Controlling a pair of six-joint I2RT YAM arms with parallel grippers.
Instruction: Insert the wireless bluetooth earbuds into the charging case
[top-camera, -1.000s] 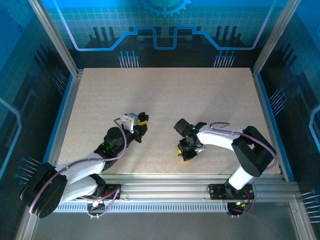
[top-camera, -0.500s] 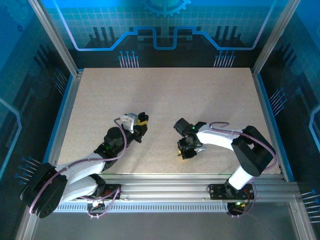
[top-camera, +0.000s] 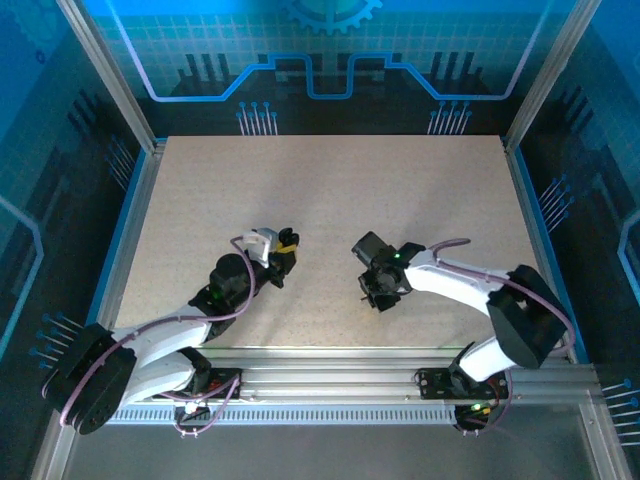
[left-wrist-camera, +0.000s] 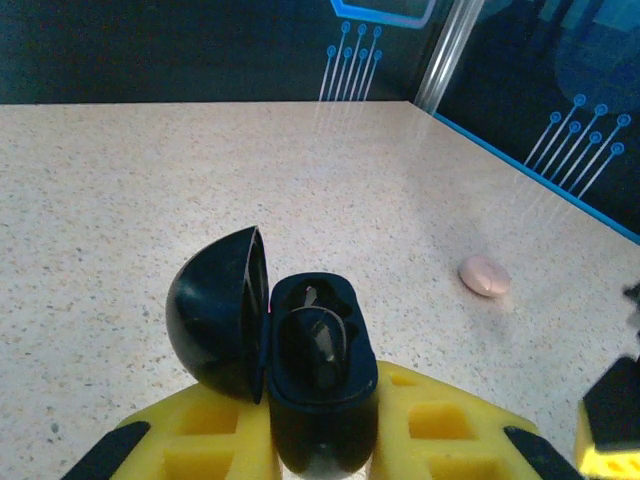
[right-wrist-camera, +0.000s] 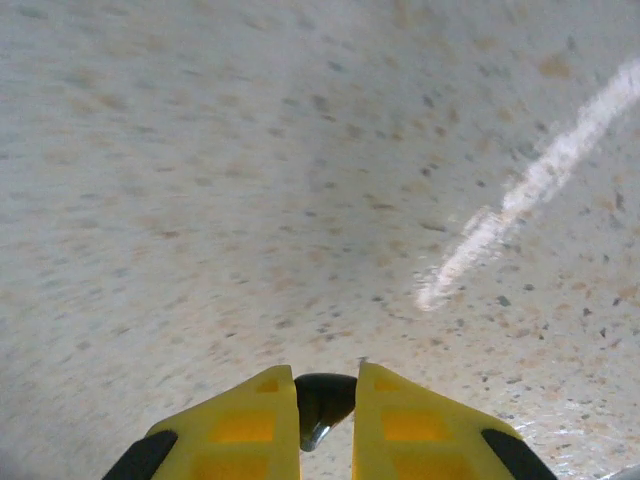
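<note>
1. yellow right fingers have just come together. a second ago they stood apart, low over the worktop. now they are clamped on a small dark earbud, and only a sliver of it shows between them.
2. your right arm has shifted as well: its elbow has swung out toward the right edge. the worktop looks blurred in the right wrist view, so i judge the pick is made and the carry is starting.
3. nothing has changed on the left. the left fingers stay closed on the base of the black charging case. its lid is hinged open to one side and its wells face the wrist camera.
4. the case and the held earbud are well apart, with the gap between your two arms lying between them.
5. a dark shape sits in the wells, but you cannot tell from here whether one earbud is already seated.
6. a small pink oval piece lies on the worktop off to the right of the case, touched by nothing. what it is stays unclear.
7. for the task, this looks like the turn from picking to inserting. next you bring the earbud over an open well and line it up before lowering. the hold is at the very tips, so the piece could twist or slip on the way.
</note>
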